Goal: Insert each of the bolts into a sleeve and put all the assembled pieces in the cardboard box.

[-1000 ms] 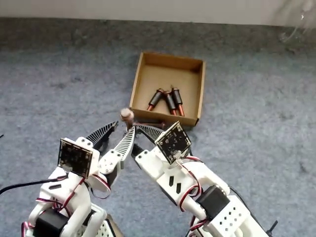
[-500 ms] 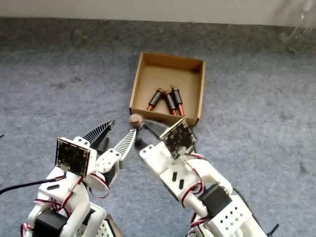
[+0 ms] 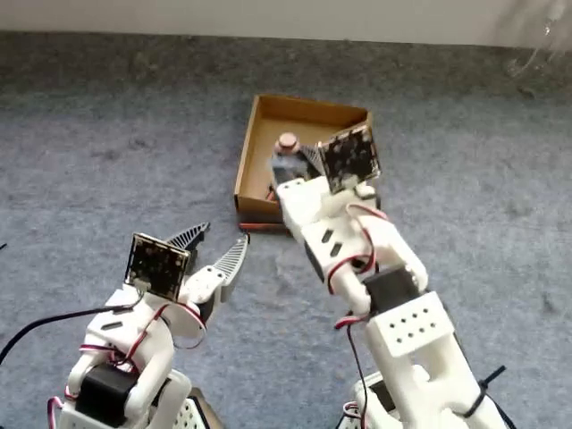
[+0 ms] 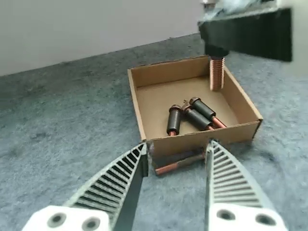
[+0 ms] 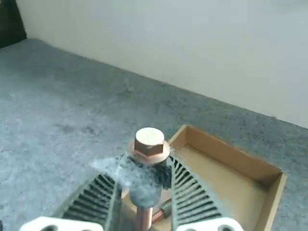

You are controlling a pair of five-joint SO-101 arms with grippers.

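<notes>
My right claw grips a sleeved bolt over the box. My left claw gapes, empty.

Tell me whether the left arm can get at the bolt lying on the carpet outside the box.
Likely yes: the bolt lies just ahead of the left gripper, its fingers open, with nothing between them.
</notes>
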